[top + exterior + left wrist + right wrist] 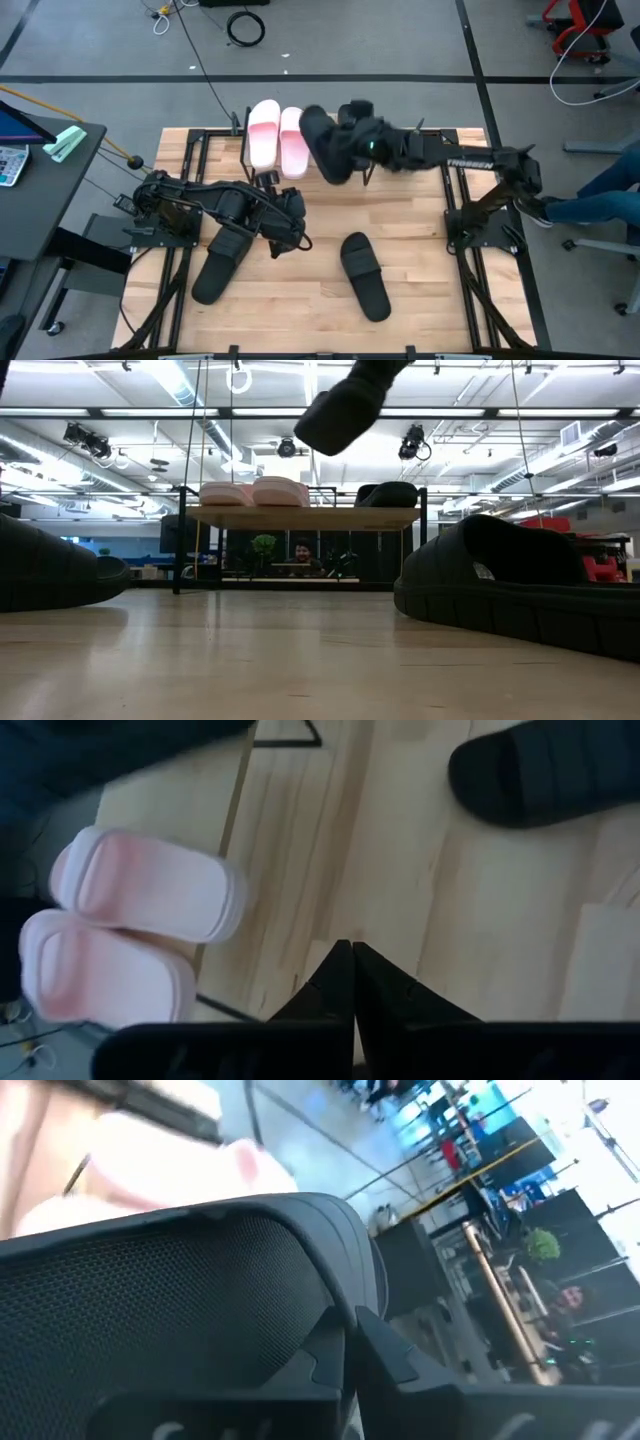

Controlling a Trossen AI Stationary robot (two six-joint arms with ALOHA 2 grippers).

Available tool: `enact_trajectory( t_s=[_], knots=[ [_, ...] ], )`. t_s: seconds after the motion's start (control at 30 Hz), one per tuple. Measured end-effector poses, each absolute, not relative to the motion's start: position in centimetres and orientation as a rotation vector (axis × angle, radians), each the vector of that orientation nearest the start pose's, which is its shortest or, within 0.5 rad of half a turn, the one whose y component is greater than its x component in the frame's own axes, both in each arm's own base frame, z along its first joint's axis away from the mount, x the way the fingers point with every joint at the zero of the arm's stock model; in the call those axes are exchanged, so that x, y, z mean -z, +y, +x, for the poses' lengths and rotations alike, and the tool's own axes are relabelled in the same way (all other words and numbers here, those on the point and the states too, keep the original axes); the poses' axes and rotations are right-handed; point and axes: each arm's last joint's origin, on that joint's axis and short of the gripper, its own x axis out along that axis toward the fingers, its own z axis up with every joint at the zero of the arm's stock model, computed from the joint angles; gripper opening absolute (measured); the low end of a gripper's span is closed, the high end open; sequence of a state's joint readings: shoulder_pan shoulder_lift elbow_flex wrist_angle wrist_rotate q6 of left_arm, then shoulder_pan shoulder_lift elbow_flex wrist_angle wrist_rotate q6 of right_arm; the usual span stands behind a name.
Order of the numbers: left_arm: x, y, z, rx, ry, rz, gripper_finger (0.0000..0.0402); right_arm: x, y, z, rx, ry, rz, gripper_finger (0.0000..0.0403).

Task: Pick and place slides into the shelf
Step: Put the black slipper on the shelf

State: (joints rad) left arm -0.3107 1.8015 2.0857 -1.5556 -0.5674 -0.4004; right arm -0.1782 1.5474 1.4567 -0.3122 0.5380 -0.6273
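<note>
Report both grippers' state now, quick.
Left gripper: jaws shut, holding nothing.
Right gripper: jaws shut on a black slide, lifted near the shelf.

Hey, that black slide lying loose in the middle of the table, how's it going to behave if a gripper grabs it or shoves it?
The black slide looks like thick moulded foam, so probably light and a bit squashy rather than floppy. It lies flat on its wide sole on the table, so a push should slide it, not tip or roll it. The arched strap seems the easiest grab; the matte surface likely isn't slippery.

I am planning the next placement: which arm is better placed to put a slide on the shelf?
The right: its gripper holds a plain black sandal aloft beside the small wooden-topped shelf.
</note>
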Motion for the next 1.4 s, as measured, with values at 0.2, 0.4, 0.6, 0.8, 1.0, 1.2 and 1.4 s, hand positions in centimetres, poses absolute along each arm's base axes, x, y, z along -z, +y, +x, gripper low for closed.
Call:
enact_trajectory(
  t_s=[0.2, 0.4, 0.6, 0.8, 1.0, 1.2, 1.4],
  knots=[
    [-39.8, -8.4, 31.4, -0.447, 1.083, 0.2, 0.0019, -37.0, -13.2, 32.5, 0.585, 0.569, -0.513, 0.0009],
    [-39.9, -8.4, 31.4, -0.463, 1.075, 0.212, 0.0025, -36.6, -16.7, 32.2, 0.578, 0.484, -0.379, 0.0009],
    [-39.9, -8.4, 31.4, -0.464, 1.075, 0.212, 0.001, -33.3, -18.2, 34.6, 0.594, 0.547, -0.396, 0.0009],
    [-39.9, -8.4, 31.4, -0.463, 1.075, 0.213, 0.001, -31.7, -19.0, 35.6, 0.723, 0.625, -0.479, 0.0009],
    [-39.9, -8.4, 31.4, -0.471, 1.071, 0.206, 0.0023, -29.3, -18.7, 37.0, 0.727, 0.696, -0.478, 0.0009],
    [-39.9, -8.4, 31.4, -0.474, 1.07, 0.202, 0.0015, -27.8, -18.1, 37.7, 0.876, 0.821, -0.559, 0.0009],
    [-39.9, -8.4, 31.4, -0.475, 1.069, 0.2, 0.0007, -28.2, -17.2, 37.8, 0.923, 0.843, -0.599, 0.0009]
  ],
)
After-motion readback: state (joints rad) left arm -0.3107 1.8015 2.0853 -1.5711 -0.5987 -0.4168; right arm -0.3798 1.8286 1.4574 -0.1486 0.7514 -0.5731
